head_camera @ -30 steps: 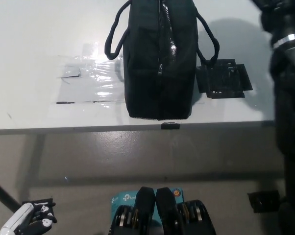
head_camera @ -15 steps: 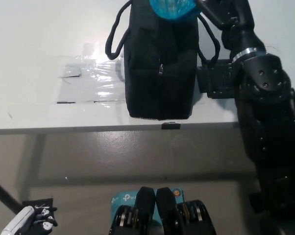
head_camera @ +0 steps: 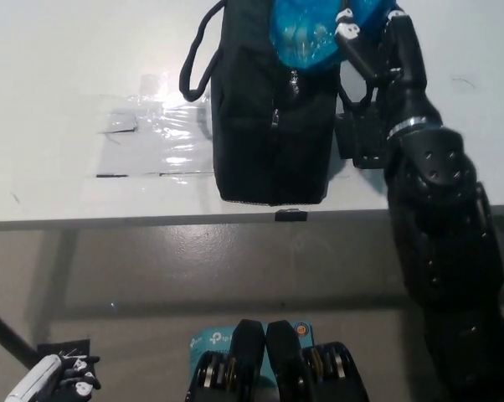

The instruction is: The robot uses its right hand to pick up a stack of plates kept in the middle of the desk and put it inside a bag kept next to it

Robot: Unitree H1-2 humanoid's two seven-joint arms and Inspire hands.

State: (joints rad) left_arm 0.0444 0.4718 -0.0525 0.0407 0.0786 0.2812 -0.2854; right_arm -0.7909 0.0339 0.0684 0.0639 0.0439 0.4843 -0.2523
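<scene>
Fingers of the white left hand [head_camera: 55, 378] low at the bottom left, too cut off to tell whether spread or curled. Farther right, black right hand [head_camera: 365, 38] clamped on the blue plates [head_camera: 306, 32], held over the open top of the black bag [head_camera: 273, 117] on the white desk [head_camera: 68, 84].

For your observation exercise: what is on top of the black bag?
Blue plates sit over the black bag at its far end, held by the black right hand. How deep they reach inside is hidden. The white left hand rests low.
</scene>
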